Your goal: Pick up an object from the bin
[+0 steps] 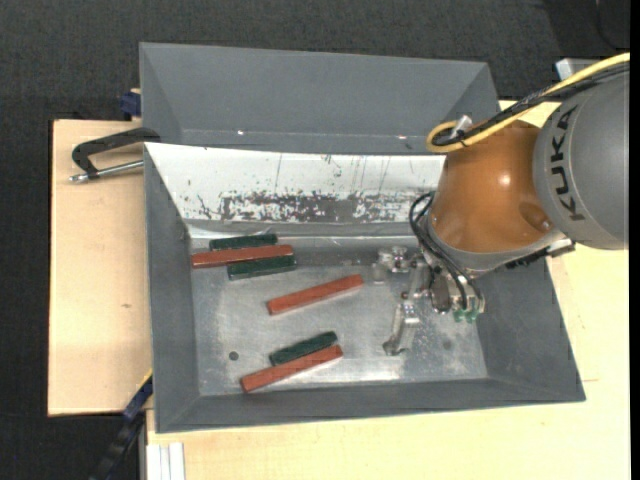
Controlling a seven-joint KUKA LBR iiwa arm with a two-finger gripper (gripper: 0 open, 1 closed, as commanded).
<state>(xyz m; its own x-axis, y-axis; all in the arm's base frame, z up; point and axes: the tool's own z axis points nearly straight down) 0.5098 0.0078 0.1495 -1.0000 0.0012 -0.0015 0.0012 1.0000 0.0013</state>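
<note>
The hand [400,330] is hanging low over the bare right part of the bin [520,368] floor, with the arm's orange cover just above it on the right. Nothing is showing in its grasp, and whether it is apart or together cannot be told from this view.

The nearest thing is the middle red bar [315,295], and it is lying to the left of the hand and a little farther back. Its long axis is running across the bin from lower left to upper right, so its right end is pointing toward the hand and sitting near it, though not touching.

A lower green bar [303,348] and a lower red bar [290,368] are lying side by side and touching, also to the left of the hand but nearer the front wall. They are slanting much the same way. Three more bars, two green and one red, are resting together well apart from the hand at the left by the back wall [243,253].

Judging from this, any pick is calling for a move to the left. The hand would probably need to close across a bar's narrow width rather than along its length.
</note>
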